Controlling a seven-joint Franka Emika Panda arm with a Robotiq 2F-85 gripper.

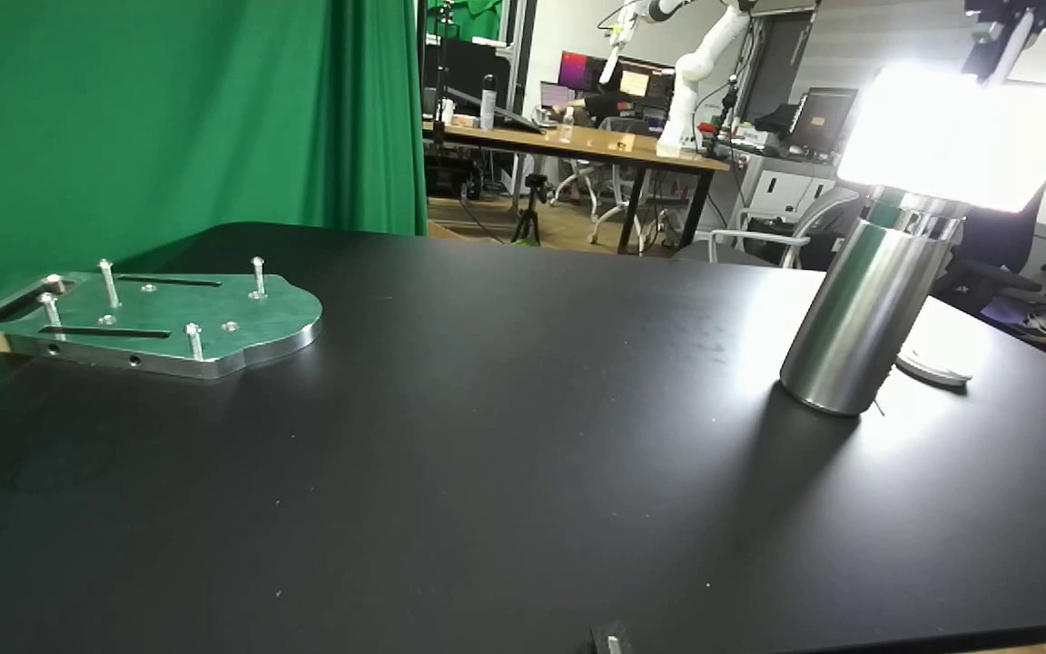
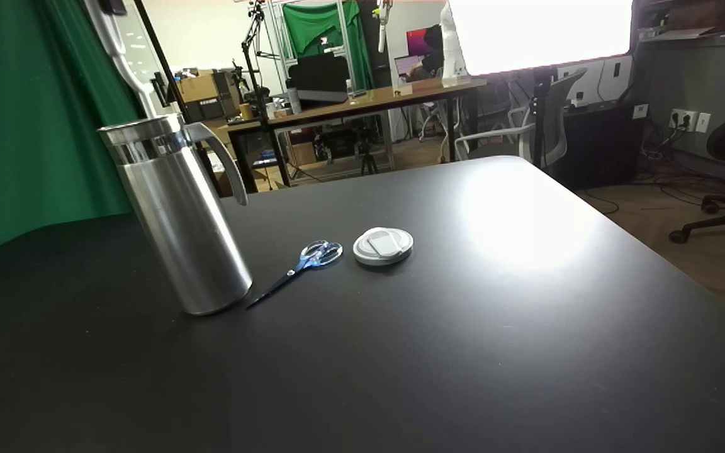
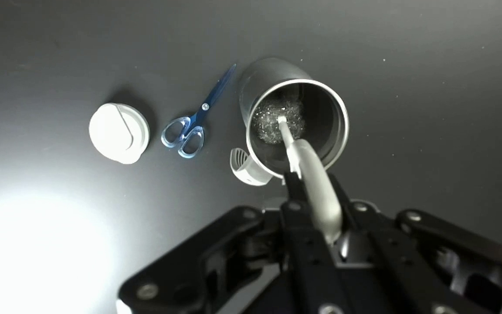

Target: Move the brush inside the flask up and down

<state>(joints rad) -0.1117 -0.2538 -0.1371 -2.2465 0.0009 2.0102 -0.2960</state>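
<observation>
Standing on the table [image 2: 432, 365], the flask [image 2: 186, 229] was seen in both exterior views with its base set down and its mouth uppermost; a curved handle [image 2: 227, 160] was fixed to its side. The brush [image 3: 310, 168] was held partly inside it: in the wrist view the bristled head [image 3: 273, 124] was shown below the rim, off centre, though whether the bottom was touched could not be told. The white upper part of the brush was clasped by the gripper [image 3: 315, 185], whose fingers [image 3: 295, 188] were closed against it from both sides. In an exterior view the pale stem [image 2: 136, 87] was seen to reach down into the mouth, while the gripper was cut off by the top edge. In an exterior view the stretch of the brush just above the flask was lost in the glare of a light panel [image 1: 959, 136]. The scissors [image 3: 198, 115] were laid between the flask and the lid [image 3: 113, 133], their blades together and the tip pointed close by the flask's base. The metal plate [image 1: 178, 309], on which pegs [image 1: 110, 286] were stood upright, was placed well apart from the flask, near the green curtain [image 1: 169, 118]. In the background, a white arm [image 1: 686, 100] was mounted on a desk [image 1: 600, 143]
</observation>
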